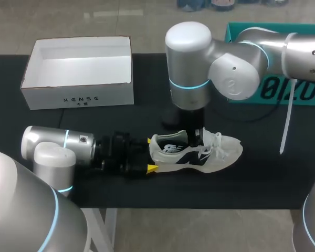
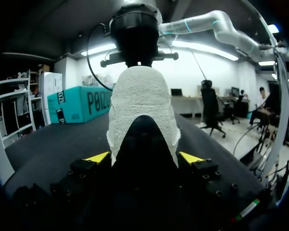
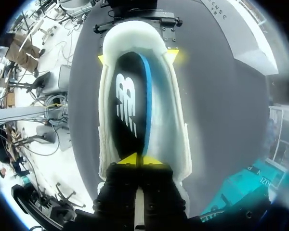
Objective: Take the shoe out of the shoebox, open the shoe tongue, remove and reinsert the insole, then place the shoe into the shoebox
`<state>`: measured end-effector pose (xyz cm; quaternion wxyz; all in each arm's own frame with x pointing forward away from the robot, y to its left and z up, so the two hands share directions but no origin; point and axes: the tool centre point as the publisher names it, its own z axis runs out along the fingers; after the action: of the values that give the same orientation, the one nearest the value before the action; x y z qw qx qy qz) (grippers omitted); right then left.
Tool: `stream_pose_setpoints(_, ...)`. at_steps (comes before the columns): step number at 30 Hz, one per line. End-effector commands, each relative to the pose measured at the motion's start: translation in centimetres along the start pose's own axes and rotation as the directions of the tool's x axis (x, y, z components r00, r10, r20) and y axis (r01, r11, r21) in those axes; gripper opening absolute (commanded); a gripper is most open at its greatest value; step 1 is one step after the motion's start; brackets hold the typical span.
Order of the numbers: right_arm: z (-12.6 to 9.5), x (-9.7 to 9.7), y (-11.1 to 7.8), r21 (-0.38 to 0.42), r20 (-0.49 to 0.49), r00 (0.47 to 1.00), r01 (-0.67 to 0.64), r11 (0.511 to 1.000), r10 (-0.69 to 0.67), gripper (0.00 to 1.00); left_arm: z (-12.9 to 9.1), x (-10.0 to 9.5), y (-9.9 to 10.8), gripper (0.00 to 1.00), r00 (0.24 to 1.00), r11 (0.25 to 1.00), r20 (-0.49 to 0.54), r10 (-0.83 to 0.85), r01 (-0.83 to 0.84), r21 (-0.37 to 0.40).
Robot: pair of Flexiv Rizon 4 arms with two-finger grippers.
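Observation:
A white mesh shoe (image 1: 220, 149) lies on its sole on the black table, toe pointing right. My left gripper (image 1: 150, 154) clasps its heel (image 2: 142, 101), one yellow tip pressed on each side, so it is shut on the shoe. My right gripper (image 1: 193, 139) comes down from above into the shoe's opening. In the right wrist view its yellow tips (image 3: 137, 160) are pinched together on the black insole (image 3: 127, 110), which stands tilted on edge inside the shoe (image 3: 178, 139) and shows a blue rim. The white shoebox (image 1: 79, 97) stands open at the back left.
A teal box (image 1: 289, 94) sits at the back right behind my right arm. A thin white strip (image 1: 286, 123) hangs from that arm down to the table. The table's front edge runs close below the shoe.

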<state>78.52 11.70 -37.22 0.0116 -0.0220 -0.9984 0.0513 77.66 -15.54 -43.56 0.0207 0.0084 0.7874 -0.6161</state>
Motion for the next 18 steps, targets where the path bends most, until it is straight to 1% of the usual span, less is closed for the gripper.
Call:
stream_pose_setpoints(1, -0.3, -0.1, -1.5, -0.024, 0.007, 1.0, -0.023, 0.999, 0.023, 0.0, 0.2, 0.0, 0.3, 0.0, 1.0, 1.0, 0.004, 0.0, 0.0, -0.001)
stream_pose_setpoints(5, -0.7, -0.3, -1.6, -0.043, 0.017, 0.999, -0.034, 0.999, 0.034, 0.0, 0.2, 0.0, 0.3, 0.0, 1.0, 1.0, 0.004, 0.0, 0.0, -0.001)
stream_pose_setpoints(10, -1.1, -0.3, -0.3, -0.066, 0.029, 0.999, -0.027, 0.997, 0.029, 0.0, 0.2, 0.0, 0.3, 0.0, 1.0, 1.0, 0.004, 0.0, 0.0, -0.001)
stream_pose_setpoints(18, -1.9, -1.0, 1.3, -0.102, 0.039, 0.999, -0.03, 0.994, 0.035, 0.0, 0.2, 0.0, 0.3, 0.0, 1.0, 1.0, 0.004, 0.0, 0.0, -0.001)
